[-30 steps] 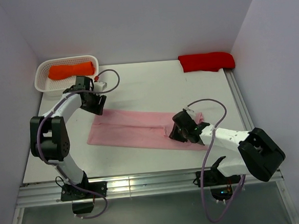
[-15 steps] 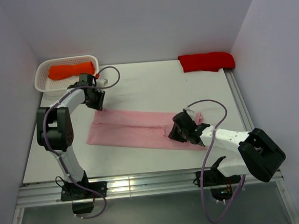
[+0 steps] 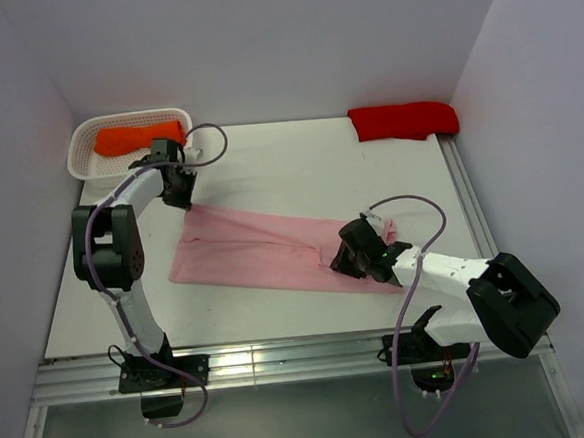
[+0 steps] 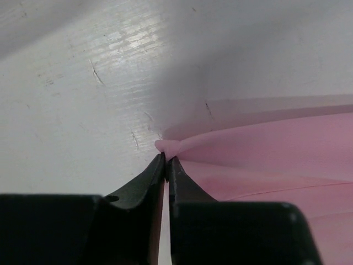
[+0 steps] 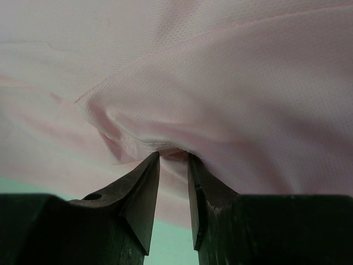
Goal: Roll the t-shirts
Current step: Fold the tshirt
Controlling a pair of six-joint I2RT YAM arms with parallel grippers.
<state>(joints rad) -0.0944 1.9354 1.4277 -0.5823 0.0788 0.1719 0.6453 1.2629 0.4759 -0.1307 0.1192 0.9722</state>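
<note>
Your left gripper has its jaws pressed together on the far-left corner of the pink shirt; in the left wrist view the tips meet on a small nub of pink cloth, with the rest of the shirt spreading away to the right over the white table. The shirt lies as a long flat strip across the middle of the table, its far-left corner drawn out into a point. Your right gripper sits at the strip's right end, and its jaws are slightly parted at a puckered fold of the shirt. You have an orange bundle in the white basket at the far left, and a red bundle at the far right corner.
</note>
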